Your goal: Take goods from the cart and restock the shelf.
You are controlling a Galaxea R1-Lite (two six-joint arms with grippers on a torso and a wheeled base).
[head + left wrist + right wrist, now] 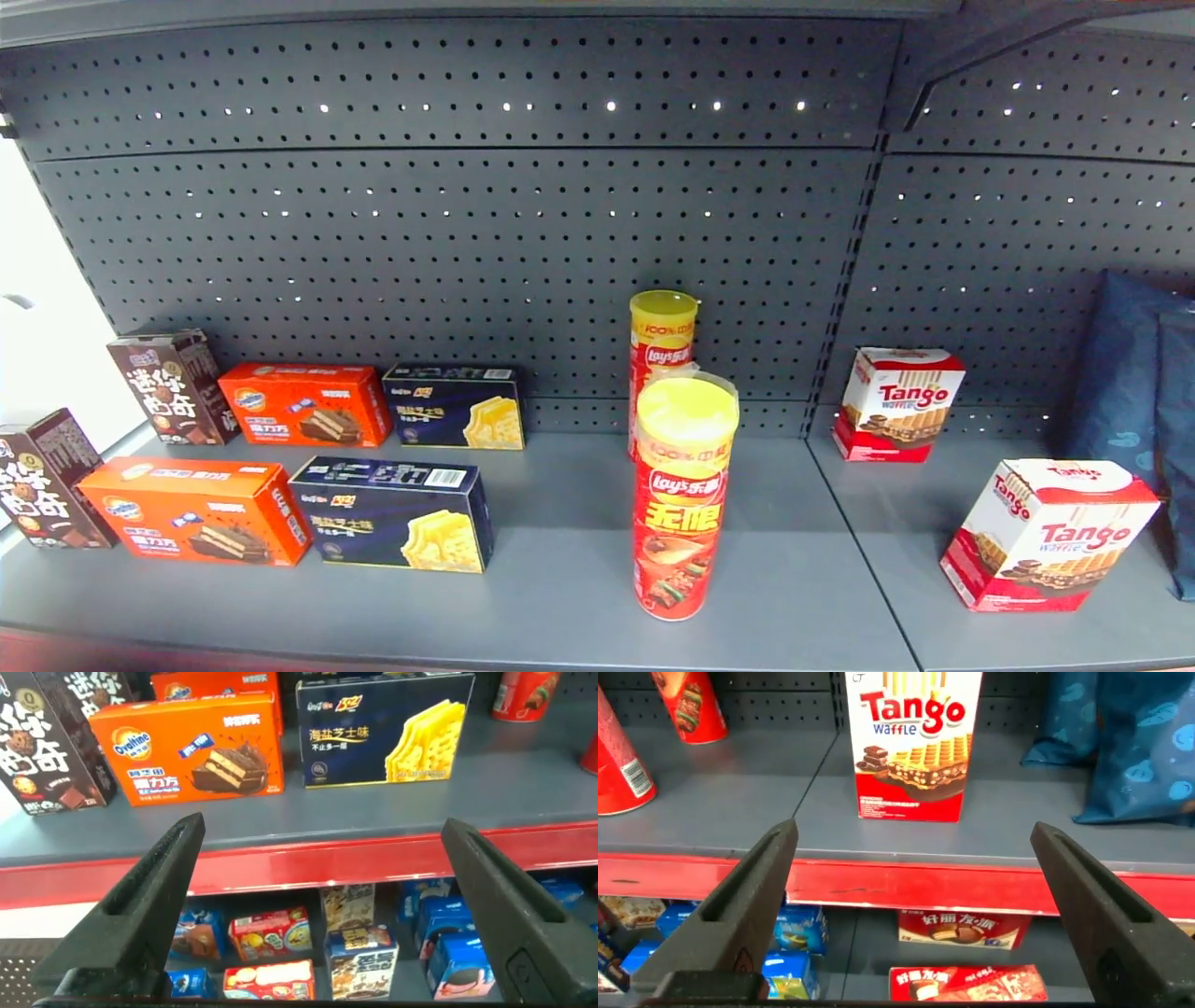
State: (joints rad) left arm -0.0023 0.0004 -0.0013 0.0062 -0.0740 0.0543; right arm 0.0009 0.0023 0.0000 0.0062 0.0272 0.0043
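both end effectors are empty, jaws spread wide: the left end effector [322,826] hangs in front of the shelf [560,560] edge below the orange cake box [201,756] and navy cracker box [388,733], the right end effector [913,829] below a wafer box [913,747].

on the shelf the goods stand two deep: brown boxes [42,481] at my far left, then orange, then navy, two chip cans [681,495] one behind the other near the middle, wafer boxes in the right bay, blue bags [1139,373] at the far right.

my read on handling: the cartons look light and stiff but would dent under a hard squeeze, so i'd take them across the narrow faces. the cans look slick, tall and easy to tip; i'd close around mid-body, not on the plastic lid. the bags look soft and would sag.

hard to make out: the bags are cut off at the frame edge, the rear can is half hidden behind the front one, and the lower-tier packs [271,933] sit partly behind my own fingers [140,905]. which item comes next i can't tell.
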